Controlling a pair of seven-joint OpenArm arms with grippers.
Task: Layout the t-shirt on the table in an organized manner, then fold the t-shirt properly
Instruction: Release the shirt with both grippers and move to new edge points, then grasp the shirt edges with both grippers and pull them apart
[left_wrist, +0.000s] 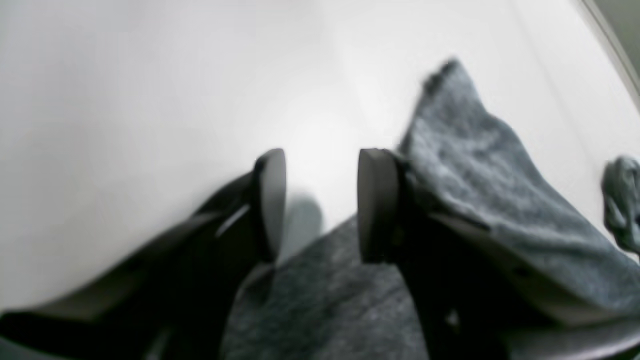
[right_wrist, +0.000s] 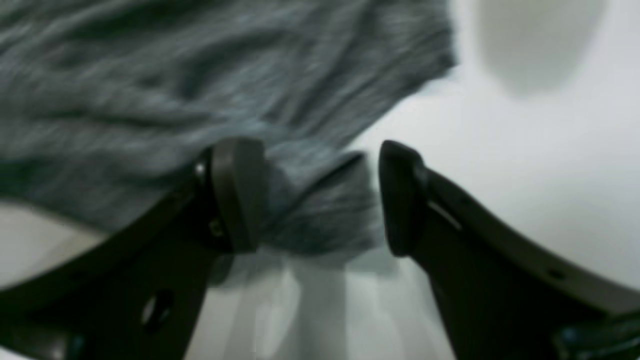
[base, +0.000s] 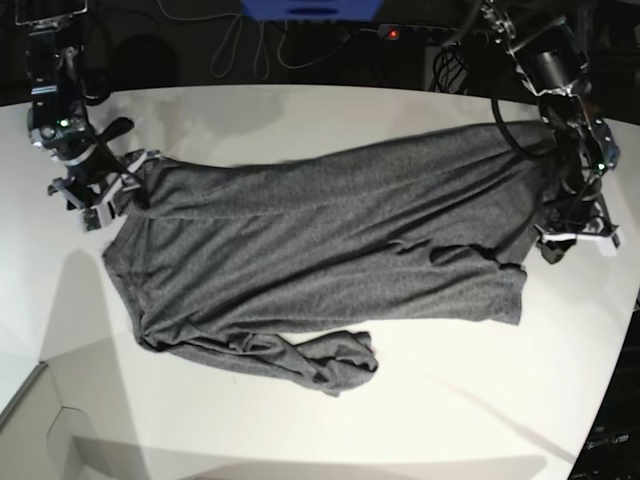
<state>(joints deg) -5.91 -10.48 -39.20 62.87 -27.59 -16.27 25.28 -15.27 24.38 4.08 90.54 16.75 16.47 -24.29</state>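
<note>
- A dark grey t-shirt (base: 320, 260) lies spread across the middle of a white bench (base: 420, 400), running from 9 o'clock to 3 o'clock in the base view.
- Nearest the viewer, at about 6 o'clock, one sleeve is bunched into a rumpled heap.
- At 3 o'clock the left tool (base: 578, 238) sits at the shirt's edge; its jaws are parted, with bare bench between them and cloth lying beside one jaw, so it pinches nothing.
- At 10 o'clock the right tool (base: 100, 190) has its jaws spread wide, a fold of cloth loose between them, not clamped.
- The knit looks soft, light and limp; it will likely sag and wrinkle, so corners, hem or shoulder seams seem the best holds.
</note>
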